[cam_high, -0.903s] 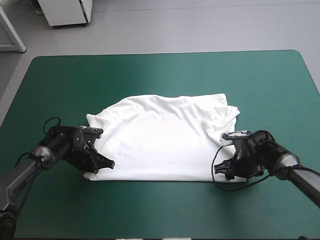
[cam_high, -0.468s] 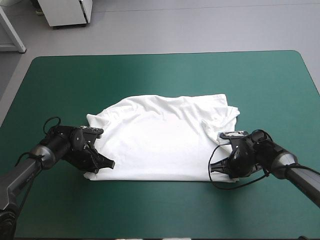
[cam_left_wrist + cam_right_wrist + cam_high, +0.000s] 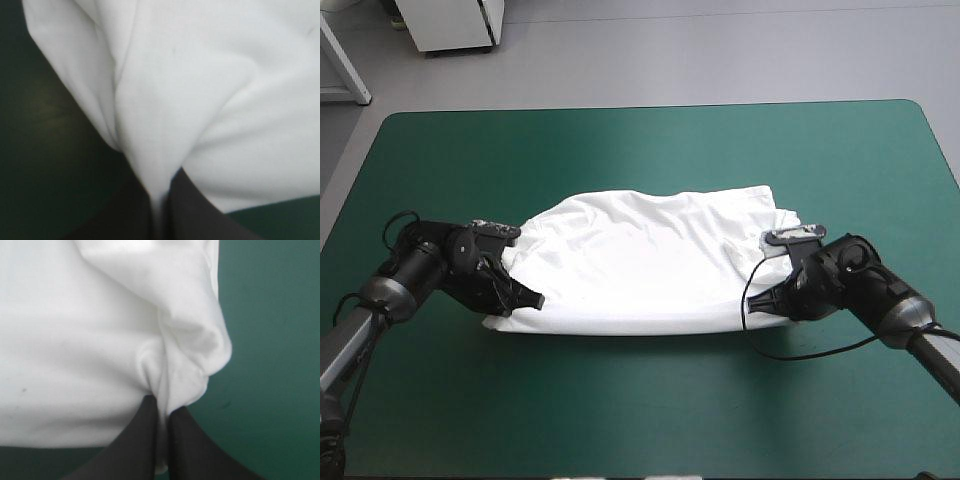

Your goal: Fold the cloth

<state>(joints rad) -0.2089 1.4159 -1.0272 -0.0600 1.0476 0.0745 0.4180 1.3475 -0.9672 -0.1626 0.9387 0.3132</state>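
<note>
I have the T-shirt [image 3: 640, 262] by its near edge, one corner in each hand: my left gripper [image 3: 533, 300] is pressed together on a pinch of white cloth at the near left corner, and my right gripper [image 3: 754, 302] is pinching the near right corner the same way, a fold of sheet between the black fingers. The shirt lies in the middle of the table [image 3: 640, 150], its long axis running left to right, parallel with the near edge, so it stretches between my hands and lies ahead of both, toward the far edge. Neither arm is nearer; they are level. I judge the fold must carry this edge forward over the body. A sleeve bunches just beside my right hand. Beyond the shirt is bare teal-green cover.
</note>
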